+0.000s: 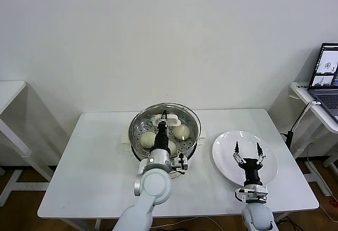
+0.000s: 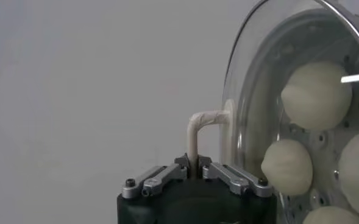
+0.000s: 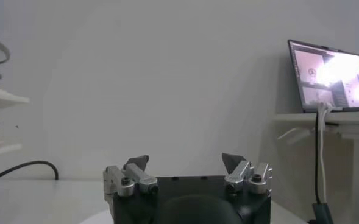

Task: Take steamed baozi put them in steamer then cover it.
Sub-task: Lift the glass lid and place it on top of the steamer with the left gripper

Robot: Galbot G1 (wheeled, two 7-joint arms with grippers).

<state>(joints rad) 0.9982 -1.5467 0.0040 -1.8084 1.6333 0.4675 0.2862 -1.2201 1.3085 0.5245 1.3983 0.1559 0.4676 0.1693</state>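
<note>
- Your way into the steamer (image 1: 138, 123) from above is blocked: the cover (image 1: 185, 114) sits over it, with the left gripper (image 1: 164, 118) clamped on the cover's handle (image 2: 199, 125).
- The left arm itself crosses the steamer's near side.
- The plate (image 1: 224, 154) fills the table's (image 1: 95, 167) right part, with the right gripper (image 1: 247, 147) spread wide above it.
- You have bare tabletop left of the steamer and along the near edge.
- A laptop (image 1: 327, 78) stands off to the right on a side desk.

Laptop (image 1: 328, 75) cut off at edge
</note>
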